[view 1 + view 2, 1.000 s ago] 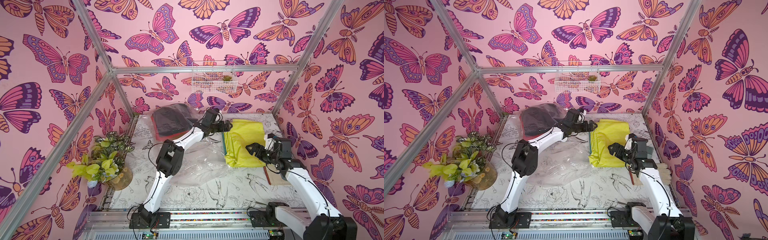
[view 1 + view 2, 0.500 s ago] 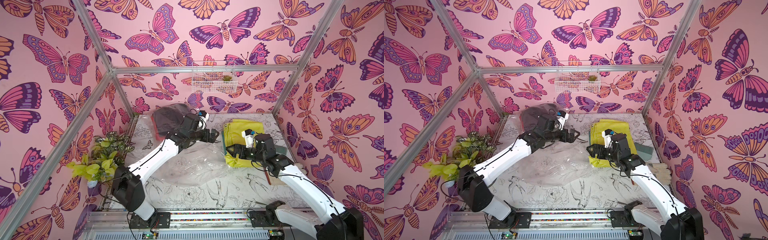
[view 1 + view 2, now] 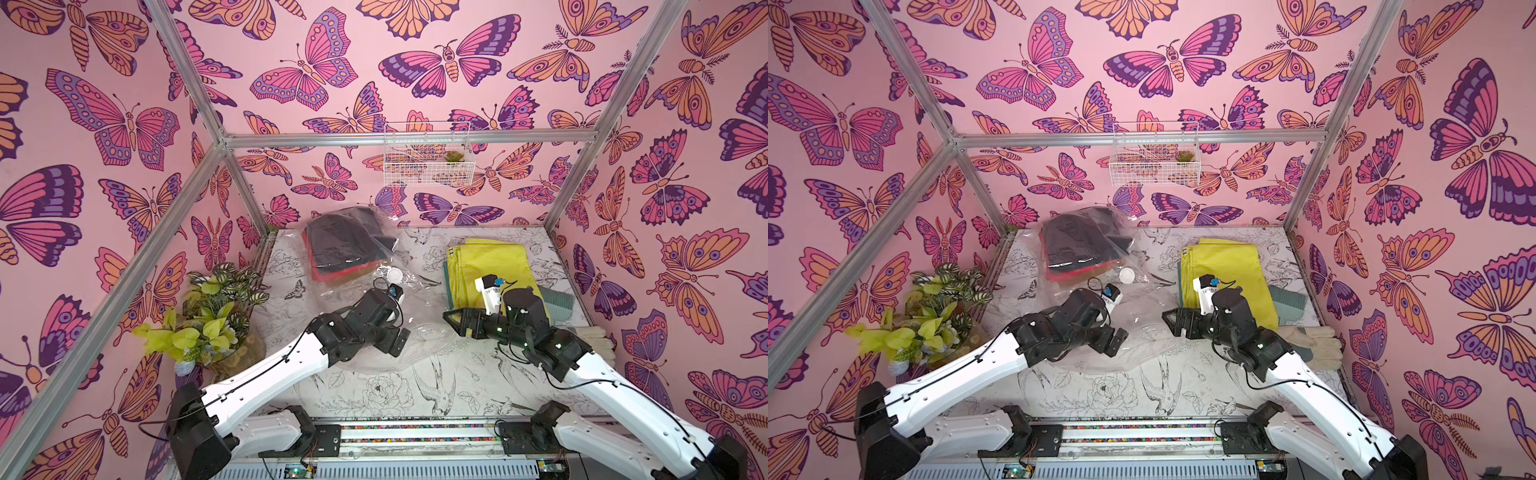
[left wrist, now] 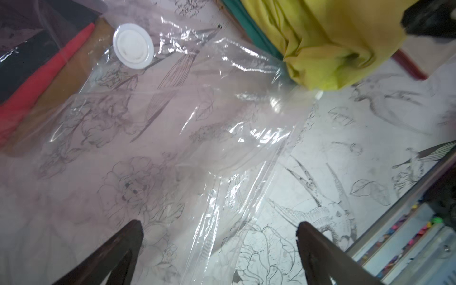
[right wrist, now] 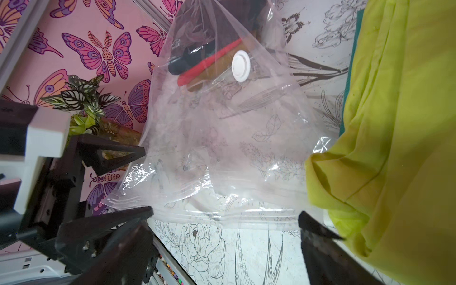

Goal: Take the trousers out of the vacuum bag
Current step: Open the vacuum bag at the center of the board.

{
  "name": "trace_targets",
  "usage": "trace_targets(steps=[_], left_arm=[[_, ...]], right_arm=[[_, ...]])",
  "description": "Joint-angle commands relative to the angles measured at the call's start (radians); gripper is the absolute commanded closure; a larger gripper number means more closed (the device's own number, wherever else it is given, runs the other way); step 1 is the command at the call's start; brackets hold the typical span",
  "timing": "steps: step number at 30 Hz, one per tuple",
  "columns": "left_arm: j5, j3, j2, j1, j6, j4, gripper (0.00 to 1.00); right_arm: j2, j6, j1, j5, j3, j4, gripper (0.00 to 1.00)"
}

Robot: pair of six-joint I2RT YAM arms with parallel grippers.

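Roughly halfway: yellow trousers [image 3: 490, 266] atop a teal pair [image 4: 257, 37] lie out, far right. The black pair [image 3: 340, 237], red pair [image 5: 209, 65] and, seemingly, a mustard-brown pair [image 5: 212, 75] sit inside the vacuum bag [image 5: 222, 148], far left. Left gripper [image 4: 218, 223] and right gripper [image 5: 225, 212] hover released, empty, near its mouth.

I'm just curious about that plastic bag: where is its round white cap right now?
In both top views the white cap sits on the vacuum bag near the middle of the table, right beside the folded trousers inside the bag.

No readable text, labels or numbers anywhere
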Motion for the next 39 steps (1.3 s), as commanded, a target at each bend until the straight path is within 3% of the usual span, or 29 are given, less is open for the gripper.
trace_targets(steps=[1, 19, 27, 32, 39], left_arm=[[-0.152, -0.017, 0.056, -0.042, -0.021, -0.071, 0.0], [-0.353, -0.07, 0.358, -0.119, -0.134, 0.016, 0.0], [-0.462, -0.071, 0.42, -0.109, -0.18, 0.053, 0.13], [-0.492, -0.064, 0.432, -0.101, -0.182, 0.069, 0.35], [-0.447, -0.068, 0.369, -0.099, -0.151, 0.088, 0.76]], right_arm=[[-0.035, 0.026, 0.02, 0.039, -0.016, -0.004, 0.04], [-0.098, 0.035, 0.024, 0.046, -0.068, -0.002, 0.04], [-0.145, 0.05, 0.025, 0.04, -0.107, 0.015, 0.05], [-0.182, 0.059, 0.027, 0.041, -0.133, 0.021, 0.05], [-0.201, 0.069, 0.064, 0.014, -0.165, 0.053, 0.05]])
